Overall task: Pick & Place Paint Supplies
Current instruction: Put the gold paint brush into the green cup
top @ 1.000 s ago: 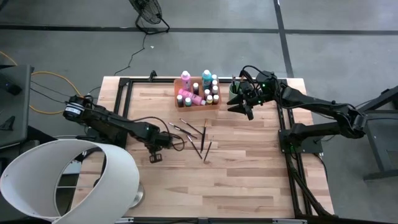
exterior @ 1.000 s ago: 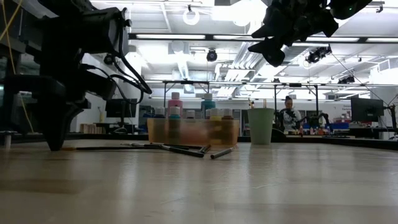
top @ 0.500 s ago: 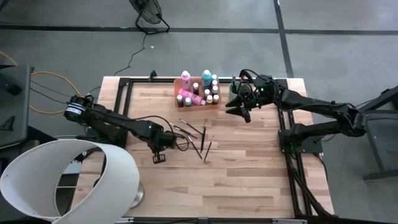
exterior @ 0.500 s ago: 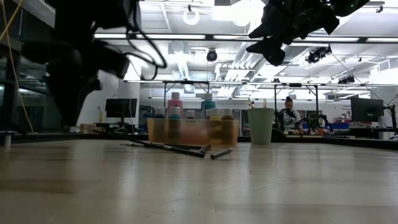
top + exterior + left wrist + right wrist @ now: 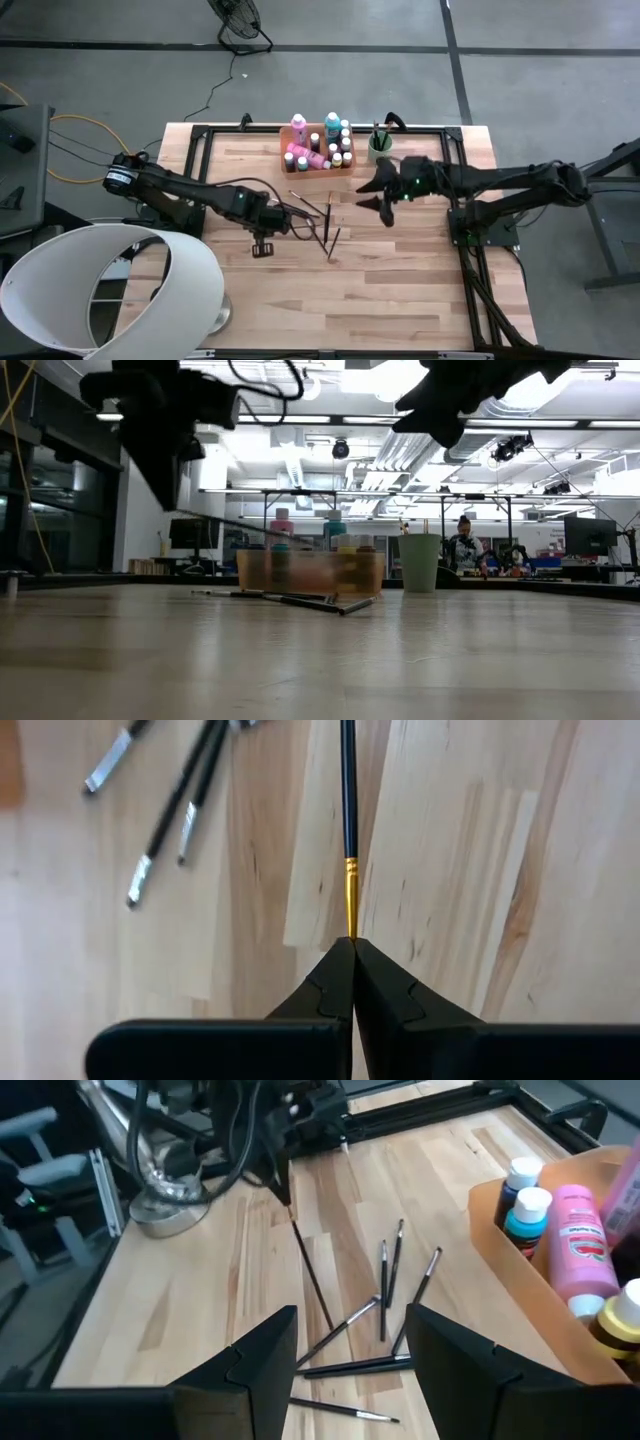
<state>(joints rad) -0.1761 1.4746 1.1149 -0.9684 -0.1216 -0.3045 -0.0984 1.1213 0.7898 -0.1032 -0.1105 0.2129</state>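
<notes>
Your left pincer is clenched on one paintbrush, lifted above the desk; your right pincer hangs released near the desk's middle, grasping nothing

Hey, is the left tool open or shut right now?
Shut. In the left wrist view the left tool has its two fingers pressed together on the gold ferrule of a paintbrush, lifted over the table.

Paint bottles: pink, teal and brown, white-capped, mostly upright and crowded together at the desk's far edge. Paintbrushes: thin, dark-handled, lying loose and crisscrossed mid-desk. One paintbrush, gold-ferruled, lifted clear and pinched in the left gripper.
</notes>
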